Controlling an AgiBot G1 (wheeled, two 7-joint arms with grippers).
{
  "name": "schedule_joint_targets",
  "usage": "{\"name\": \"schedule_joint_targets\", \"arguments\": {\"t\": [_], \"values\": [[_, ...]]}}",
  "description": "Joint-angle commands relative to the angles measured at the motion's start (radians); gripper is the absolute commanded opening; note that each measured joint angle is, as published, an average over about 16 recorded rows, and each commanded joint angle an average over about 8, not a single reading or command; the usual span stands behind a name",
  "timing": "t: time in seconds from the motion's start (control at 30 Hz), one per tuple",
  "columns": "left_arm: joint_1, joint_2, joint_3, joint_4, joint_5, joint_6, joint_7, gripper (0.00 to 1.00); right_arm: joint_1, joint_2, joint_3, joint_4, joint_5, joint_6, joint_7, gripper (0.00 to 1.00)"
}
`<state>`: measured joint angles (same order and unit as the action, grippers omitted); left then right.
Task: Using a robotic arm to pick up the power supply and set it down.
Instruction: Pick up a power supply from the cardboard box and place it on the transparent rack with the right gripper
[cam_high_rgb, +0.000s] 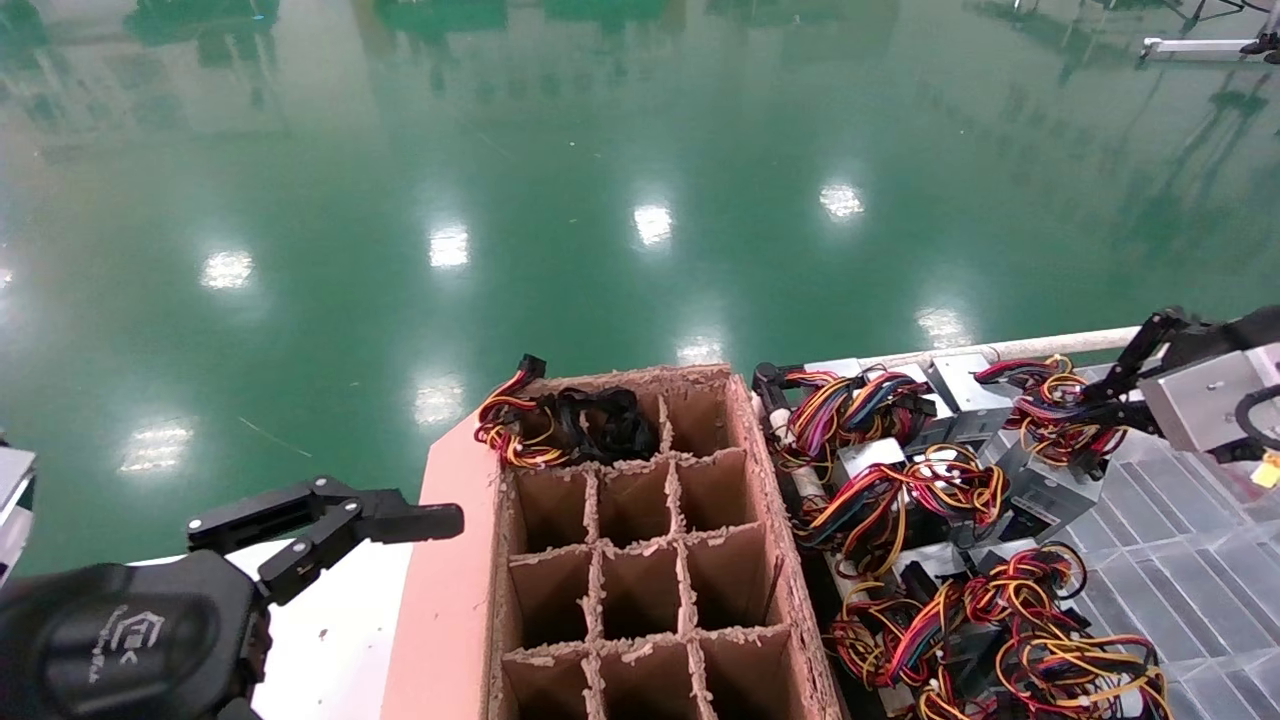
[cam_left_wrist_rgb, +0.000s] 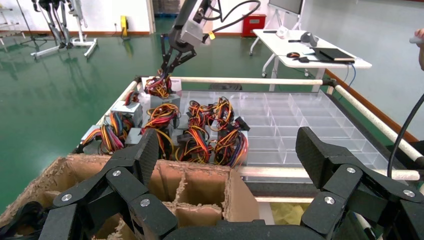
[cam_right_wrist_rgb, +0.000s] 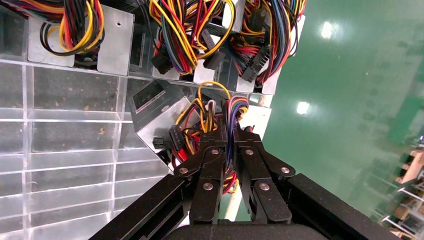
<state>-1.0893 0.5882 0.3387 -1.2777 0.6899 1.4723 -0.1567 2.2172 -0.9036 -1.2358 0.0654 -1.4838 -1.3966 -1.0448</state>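
Note:
The black and grey robotic arm on the right ends in my right gripper (cam_high_rgb: 1090, 408) (cam_right_wrist_rgb: 228, 131), shut on the coloured wire bunch of one power supply (cam_right_wrist_rgb: 159, 119). It is a silver-grey box with a dark label, tilted at the far edge of the clear tray (cam_right_wrist_rgb: 65, 145). In the left wrist view the same gripper (cam_left_wrist_rgb: 167, 66) pinches those wires (cam_left_wrist_rgb: 159, 86) at the tray's far corner. My left gripper (cam_high_rgb: 330, 515) (cam_left_wrist_rgb: 227, 150) is open and empty, low on the left beside the cardboard grid (cam_high_rgb: 592, 470).
Several more power supplies (cam_high_rgb: 900, 480) with wire bundles crowd the tray's left part. One wire bundle (cam_high_rgb: 560, 422) sits in the grid's far-left cell. The tray's right compartments (cam_left_wrist_rgb: 300, 115) hold nothing. Green floor lies beyond; a white table (cam_left_wrist_rgb: 310, 50) stands far off.

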Motion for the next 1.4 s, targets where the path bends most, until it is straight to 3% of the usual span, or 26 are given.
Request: {"name": "schedule_joint_targets", "arguments": {"t": [0.03, 0.77, 1.4], "values": [[0.0, 0.0, 0.0, 0.0, 0.0, 0.0, 0.0, 1.0, 0.001, -0.01, -0.002, -0.004, -0.003, 0.002, -0.012, 0.0], [0.0, 0.0, 0.001, 0.0, 0.0, 0.0, 0.0, 1.0, 0.037, -0.06, -0.007, -0.027, -0.013, 0.059, -0.102, 0.0], [0.0, 0.0, 0.001, 0.0, -0.001, 0.0, 0.0, 1.0, -0.005, -0.036, 0.004, -0.071, 0.004, 0.015, -0.127, 0.0]]}}
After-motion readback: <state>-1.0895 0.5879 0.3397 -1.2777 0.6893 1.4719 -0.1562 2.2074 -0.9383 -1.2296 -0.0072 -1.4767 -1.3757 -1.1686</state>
